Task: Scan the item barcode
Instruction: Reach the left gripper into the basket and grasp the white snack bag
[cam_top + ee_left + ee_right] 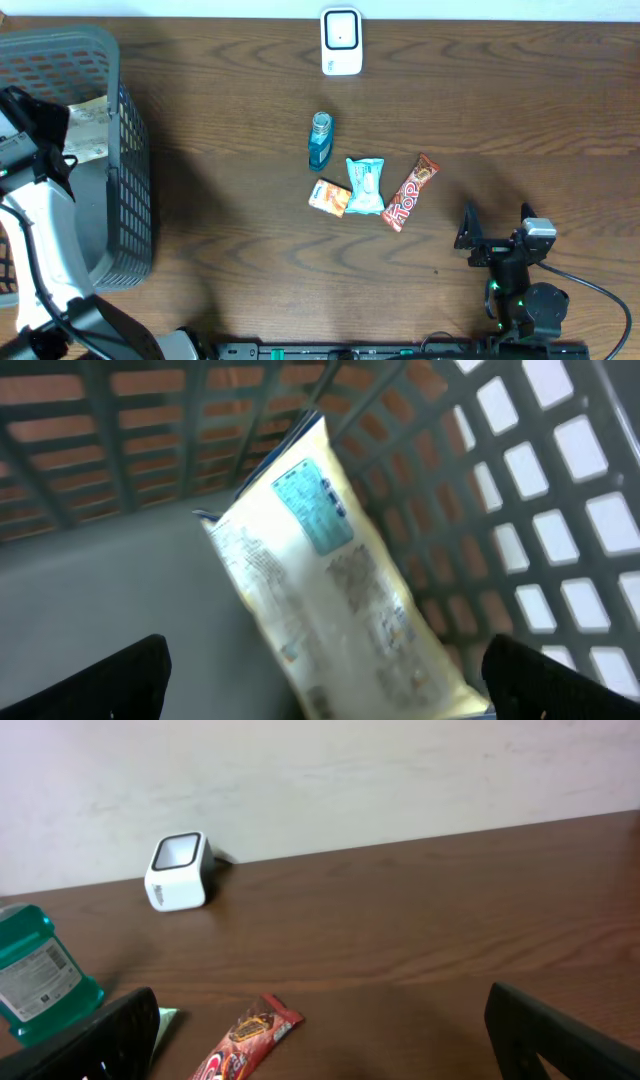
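A pale yellow packet (330,590) is seen lying inside the grey basket (135,200) at the left end of the counter (250,90). It is printed with a teal panel near its upper end and with fine print lower down that is too blurred to be read, and it is leaned slantwise into the corner against the latticed wall. Nothing else can be made out in the basket. The left hand (335,680) is held over the basket's floor with its fingers spread wide apart, one at each lower corner of the wrist view, and the packet lies below them ungripped. The white scanner (341,42) is stood at the far edge of the counter, well apart from the basket. Near the middle, a teal bottle (320,141), a light blue packet (365,186), a small orange packet (329,197) and a red chocolate bar (410,192) are laid close together. The right hand (497,222) is held low at the near right, fingers fully apart and holding nothing, pointed toward the far edge, well right of the scanner
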`<state>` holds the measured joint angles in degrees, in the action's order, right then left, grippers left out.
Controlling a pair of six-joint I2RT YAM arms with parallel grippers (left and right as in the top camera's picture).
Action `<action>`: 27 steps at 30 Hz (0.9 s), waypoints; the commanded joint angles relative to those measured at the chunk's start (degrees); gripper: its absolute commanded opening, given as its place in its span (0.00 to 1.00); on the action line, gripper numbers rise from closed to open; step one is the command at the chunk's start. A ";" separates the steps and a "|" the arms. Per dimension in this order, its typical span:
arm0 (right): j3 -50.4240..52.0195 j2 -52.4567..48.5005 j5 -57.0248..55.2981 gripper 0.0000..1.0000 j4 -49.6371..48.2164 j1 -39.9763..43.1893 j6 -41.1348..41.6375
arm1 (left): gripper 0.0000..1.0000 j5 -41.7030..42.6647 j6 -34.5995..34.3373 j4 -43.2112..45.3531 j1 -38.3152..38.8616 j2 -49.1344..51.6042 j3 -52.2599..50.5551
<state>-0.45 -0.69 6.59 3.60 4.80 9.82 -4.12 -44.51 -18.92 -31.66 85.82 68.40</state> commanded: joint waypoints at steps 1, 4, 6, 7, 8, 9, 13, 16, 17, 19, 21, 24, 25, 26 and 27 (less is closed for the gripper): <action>0.13 0.24 -0.04 0.99 0.11 -0.20 -0.46 | 0.98 2.01 -6.32 2.34 -0.31 2.80 0.52; 0.13 0.24 -0.04 0.99 0.11 -0.20 -0.46 | 0.98 2.01 -12.41 3.37 -0.31 6.05 0.52; 0.13 0.26 -0.04 0.99 0.11 -0.20 -0.46 | 0.98 2.01 -15.19 3.67 -0.31 8.13 0.52; 0.13 0.26 -0.04 0.99 0.11 -0.20 -0.46 | 0.98 1.99 -16.26 3.87 -0.31 9.14 0.52; 0.13 0.26 -0.04 0.99 0.11 -0.20 -0.46 | 0.98 1.99 -17.25 4.24 -0.31 10.19 0.52; 0.13 0.26 -0.04 0.99 0.11 -0.20 -0.46 | 0.98 2.01 -17.62 4.79 -0.31 11.21 0.52; 0.13 0.26 -0.04 0.99 0.11 -0.20 -0.46 | 0.98 2.25 -17.75 7.43 -0.31 14.78 0.52; 0.13 0.24 -0.04 0.99 0.11 -0.20 -0.46 | 0.98 2.91 -17.73 9.20 -0.31 16.98 0.50; 0.13 0.26 -0.04 0.99 0.11 -0.20 -0.46 | 0.98 3.32 -17.70 9.70 -0.31 17.57 0.50; 0.13 0.24 -0.04 0.99 0.11 -0.20 -0.46 | 0.98 3.74 -17.73 10.60 -0.31 18.69 0.52; 0.13 0.24 -0.04 0.99 0.11 -0.20 -0.46 | 0.98 3.74 -17.75 10.99 -0.31 19.47 0.52; 0.13 0.26 -0.04 0.99 0.11 -0.20 -0.46 | 0.98 3.74 -17.73 11.13 -0.31 20.68 0.50; 0.13 0.26 -0.04 0.99 0.11 -0.20 -0.46 | 0.98 3.74 -17.68 11.08 -0.31 21.20 0.50; 0.13 0.24 -0.04 0.99 0.11 -0.20 -0.46 | 0.98 3.82 -17.68 10.93 -0.31 21.68 0.50; 0.13 0.26 -0.04 0.99 0.11 -0.20 -0.46 | 0.98 4.02 -17.44 10.64 -0.31 22.25 0.50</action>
<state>-0.45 -0.69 6.61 3.60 4.80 9.82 -0.49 -61.73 -7.88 -31.79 106.26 68.40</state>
